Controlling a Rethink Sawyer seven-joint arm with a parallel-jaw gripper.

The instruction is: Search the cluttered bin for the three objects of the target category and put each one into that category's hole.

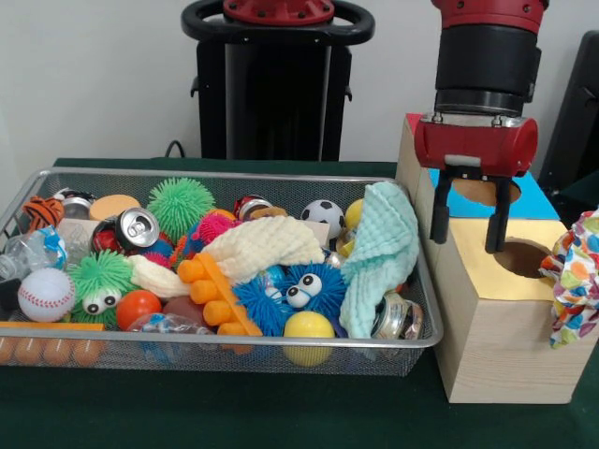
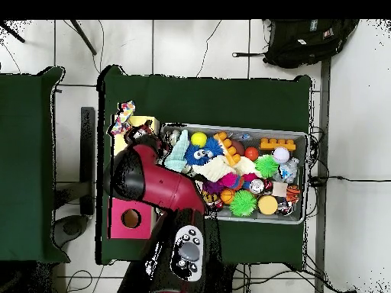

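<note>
The gripper hangs above the wooden box, its 2 black fingers spread wide with nothing between them, poised between the blue-section hole and the yellow-section hole. A patterned cloth drapes over the box's far right edge, beside the yellow hole, so cloths look like the target category, though that is a judgement. If so, the next candidates lie in the wire bin to the gripper's left in the front view: the mint green cloth slumps over the bin's near corner closest to the box, and the cream cloth lies deeper among the toys. The green one is nearer, but the gripper is still over the box.
</note>
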